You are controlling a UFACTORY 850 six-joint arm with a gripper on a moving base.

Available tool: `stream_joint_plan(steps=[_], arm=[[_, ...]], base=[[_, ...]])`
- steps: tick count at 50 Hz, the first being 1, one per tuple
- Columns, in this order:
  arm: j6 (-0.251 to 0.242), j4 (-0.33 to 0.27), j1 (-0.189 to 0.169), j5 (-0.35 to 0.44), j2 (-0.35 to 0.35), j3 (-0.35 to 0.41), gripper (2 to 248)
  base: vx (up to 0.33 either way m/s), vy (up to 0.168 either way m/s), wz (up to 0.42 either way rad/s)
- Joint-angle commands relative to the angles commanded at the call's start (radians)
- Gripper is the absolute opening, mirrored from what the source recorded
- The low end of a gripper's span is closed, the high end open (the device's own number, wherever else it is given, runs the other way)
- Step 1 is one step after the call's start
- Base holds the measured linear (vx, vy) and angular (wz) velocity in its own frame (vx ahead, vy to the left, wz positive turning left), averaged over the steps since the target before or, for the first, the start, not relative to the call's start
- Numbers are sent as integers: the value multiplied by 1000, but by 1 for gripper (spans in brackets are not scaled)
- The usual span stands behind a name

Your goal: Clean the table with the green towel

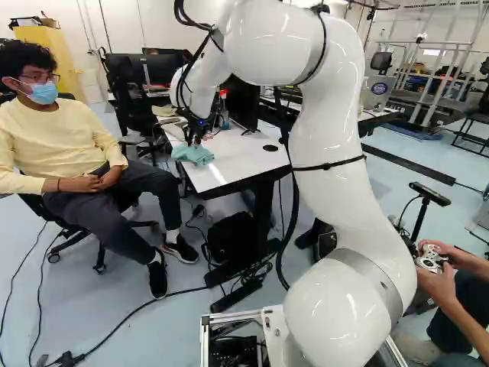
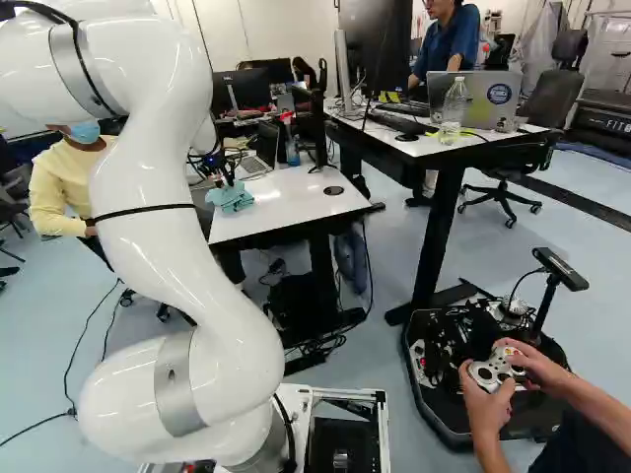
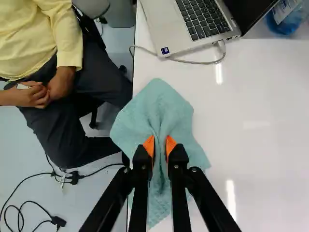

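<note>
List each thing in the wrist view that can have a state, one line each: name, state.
Claw, shut on the towel
Towel, rumpled, pinched, overhanging the table's edge
Laptop, open
Laptop's cable, curved
Bottle, upright
Floor cords, looped

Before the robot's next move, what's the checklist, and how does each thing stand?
1. Gripper holding the green towel: ok, a fold is pinched between its fingers.
2. Towel fully on the table: not ok, part overhangs the edge.
3. Towel clear of the laptop cable: ok, a gap shows.
4. Seated person keeping hands off the table: ok, they rest in the lap.
5. Dirt under the towel: cannot tell, it's hidden.
</note>
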Motion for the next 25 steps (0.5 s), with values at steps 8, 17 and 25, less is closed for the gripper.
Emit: stream_joint_plan(steps=[8,17,25], arm=[[0,0,9,2,50,45,51],[0,0,14,6,110,99,51],[0,0,9,7,166,148,51]], base=[[0,0,0],[0,0,0],[0,0,0]])
